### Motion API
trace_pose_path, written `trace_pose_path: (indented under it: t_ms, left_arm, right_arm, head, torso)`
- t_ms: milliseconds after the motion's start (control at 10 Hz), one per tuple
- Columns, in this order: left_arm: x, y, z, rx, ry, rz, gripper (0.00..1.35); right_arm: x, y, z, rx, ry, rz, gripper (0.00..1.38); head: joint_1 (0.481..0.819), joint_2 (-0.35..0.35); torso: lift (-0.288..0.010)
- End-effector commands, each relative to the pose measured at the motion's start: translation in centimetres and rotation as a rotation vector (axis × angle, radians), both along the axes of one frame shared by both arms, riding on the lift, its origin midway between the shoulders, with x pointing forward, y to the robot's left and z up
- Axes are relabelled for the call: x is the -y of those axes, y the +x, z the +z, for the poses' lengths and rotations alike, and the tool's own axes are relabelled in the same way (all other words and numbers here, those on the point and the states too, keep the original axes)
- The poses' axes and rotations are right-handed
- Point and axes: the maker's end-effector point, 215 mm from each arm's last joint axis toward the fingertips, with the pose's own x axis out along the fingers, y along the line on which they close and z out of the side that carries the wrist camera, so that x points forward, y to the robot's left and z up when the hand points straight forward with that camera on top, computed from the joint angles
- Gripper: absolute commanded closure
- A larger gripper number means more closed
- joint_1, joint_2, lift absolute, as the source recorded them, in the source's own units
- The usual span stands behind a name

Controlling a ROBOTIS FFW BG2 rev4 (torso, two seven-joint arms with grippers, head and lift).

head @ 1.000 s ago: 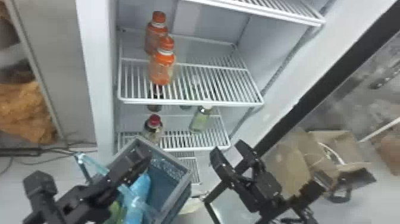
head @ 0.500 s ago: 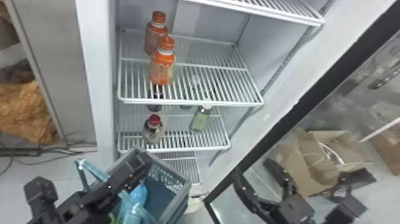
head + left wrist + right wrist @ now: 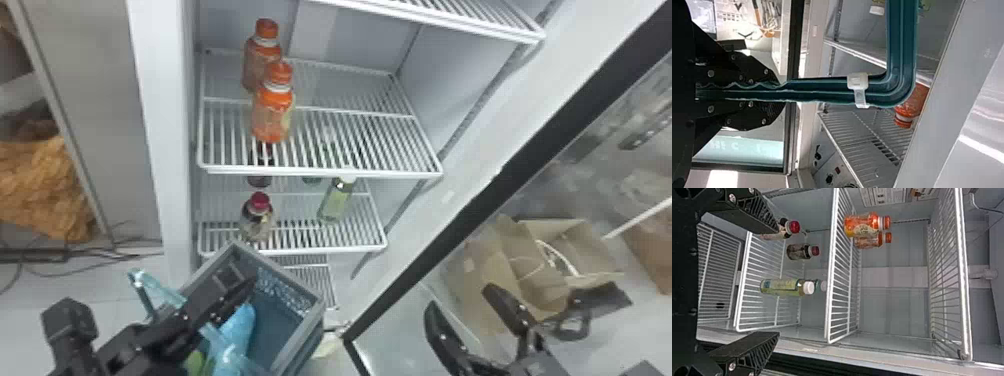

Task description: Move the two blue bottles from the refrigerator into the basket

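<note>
In the head view my left gripper point(image 3: 232, 295) crosses the near side of the grey-blue basket point(image 3: 312, 317); the left wrist view has this gripper point(image 3: 779, 92) shut on the teal basket handle point(image 3: 824, 91). Inside the basket lies a light blue bottle point(image 3: 240, 325), partly hidden by arm and handle; I cannot tell whether a second is beside it. My right gripper point(image 3: 472, 320) stands open right of the basket, before the glass door. In the right wrist view this gripper point(image 3: 777, 282) has its fingers wide apart, facing the fridge shelves.
Two orange bottles point(image 3: 272, 110) stand on a fridge shelf point(image 3: 360, 135). The shelf below holds dark red-capped bottles point(image 3: 257, 220) and a green white-capped bottle point(image 3: 336, 200), with a teal one point(image 3: 820, 286) behind it. The open door's black frame point(image 3: 500, 180) runs along the right, near cardboard boxes point(image 3: 555, 250).
My right gripper has drawn away from the basket to the right and slightly down, staying open. The basket and my left gripper have shifted down a little.
</note>
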Motion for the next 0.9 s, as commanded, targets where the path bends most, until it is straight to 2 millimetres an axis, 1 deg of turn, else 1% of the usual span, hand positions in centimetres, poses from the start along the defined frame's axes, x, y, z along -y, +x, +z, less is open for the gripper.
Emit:
trace_pose_path:
  t_ms: [0,800]
  left_arm:
    - [-0.05,0.03,0.0,0.0,0.001,0.001,1.2]
    - [0.03,0.01,0.09,-0.002,-0.006,0.003,1.2]
  right_arm:
    - [0.2,-0.27,-0.31,-0.008,0.009,-0.008,0.13]
    - [0.28,-0.3,-0.83,-0.022,0.021,-0.012,0.13]
  head:
    - [0.695,-0.35]
    - [0.695,-0.35]
  torso:
    - [0.0]
    - [0.0]
